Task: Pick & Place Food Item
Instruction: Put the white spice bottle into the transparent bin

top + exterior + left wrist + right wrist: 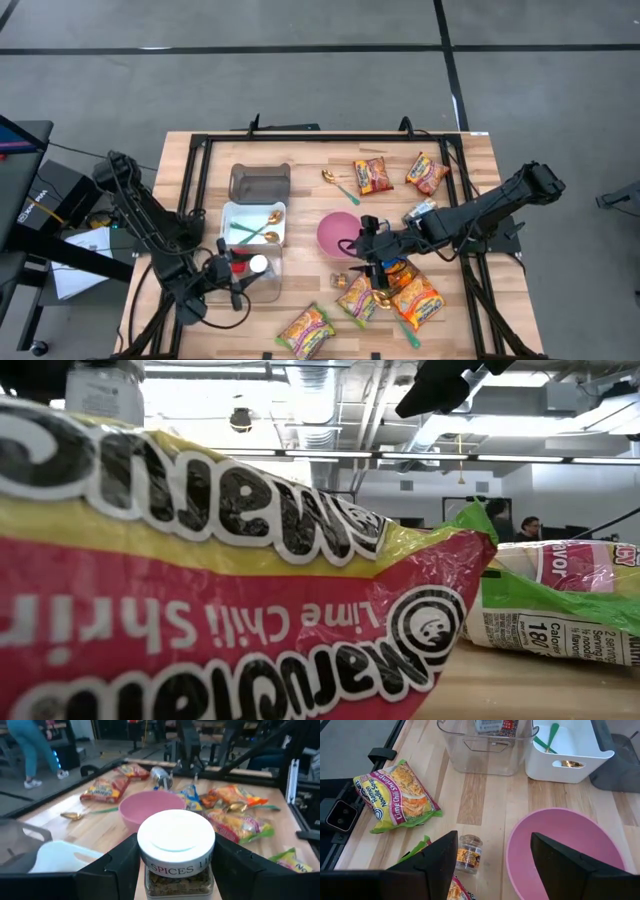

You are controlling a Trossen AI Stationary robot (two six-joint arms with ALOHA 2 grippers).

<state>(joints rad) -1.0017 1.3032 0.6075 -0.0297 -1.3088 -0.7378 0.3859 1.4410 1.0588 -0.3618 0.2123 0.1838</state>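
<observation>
left gripper [175, 870] has its jaws holding a "SPICES" jar [176, 854], right gripper [492, 857] jaws wide over a small jar [468, 853] by a "Ramen Noodle Soup Lime Chili Shrimp" pack [396, 793].

Both arms were dark, near black, built of slim jointed links. Left arm [150, 225] carried thin black cabling along its links. Right arm [480, 210] ended in a blocky dark housing at its far joint. Fingers [432, 857] were matte black, flat-faced wedges with angular edges.
</observation>
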